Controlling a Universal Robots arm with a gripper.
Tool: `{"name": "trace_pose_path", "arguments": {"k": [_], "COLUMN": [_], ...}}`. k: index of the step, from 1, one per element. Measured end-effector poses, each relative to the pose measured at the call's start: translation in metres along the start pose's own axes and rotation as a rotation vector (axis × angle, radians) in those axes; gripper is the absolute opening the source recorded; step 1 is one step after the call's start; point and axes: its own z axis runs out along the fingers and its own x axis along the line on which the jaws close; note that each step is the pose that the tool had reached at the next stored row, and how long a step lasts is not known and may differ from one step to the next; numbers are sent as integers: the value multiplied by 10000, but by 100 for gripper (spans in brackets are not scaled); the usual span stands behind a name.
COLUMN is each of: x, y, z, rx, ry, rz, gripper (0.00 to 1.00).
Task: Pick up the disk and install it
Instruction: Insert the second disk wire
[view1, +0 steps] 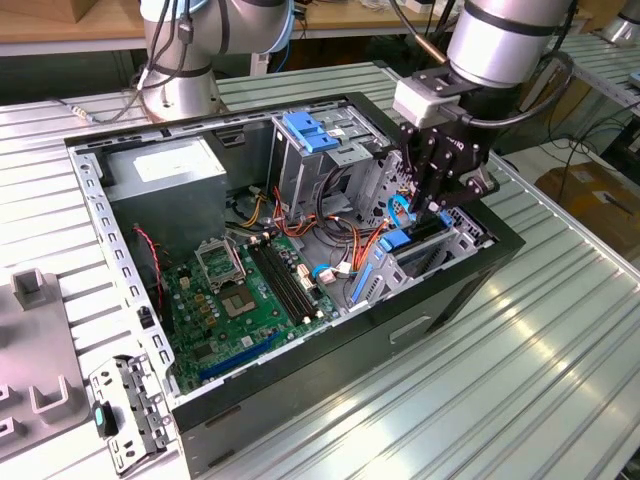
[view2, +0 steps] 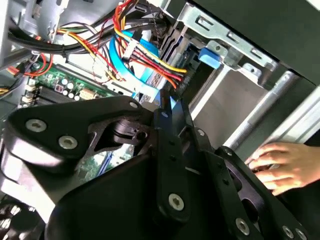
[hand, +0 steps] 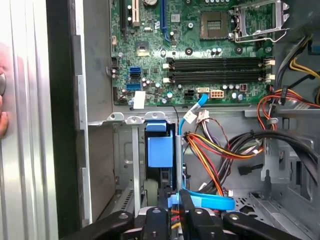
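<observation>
On the desk (view1: 560, 330), the open computer case (view1: 120, 250) is lying with its green motherboard (view1: 240, 300) toward the exterior view's left. Rightward, the end effector (view1: 432, 205) is reaching into the drive bay, not yet closed on the disk (hand: 160, 145), which is sitting upright in the bay.

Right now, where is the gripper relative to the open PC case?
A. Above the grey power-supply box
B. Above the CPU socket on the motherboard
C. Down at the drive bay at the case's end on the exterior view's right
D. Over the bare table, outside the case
C: in the exterior view the gripper sits at the drive bay at that end of the case, well away from the motherboard.
</observation>
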Motion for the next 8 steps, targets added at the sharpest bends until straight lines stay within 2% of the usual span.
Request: {"name": "trace_pose_path", "arguments": {"k": [1,5,7,8], "x": [2,2,2,2], "y": [-1,-2,-2,-2], "z": [-25,-30,-30,-30], "rx": [0,-1,-1,-1], "ry": [-7,-14,-14,-14], "rz": [1,0,0,0], "gripper": [24,22,11,11]}}
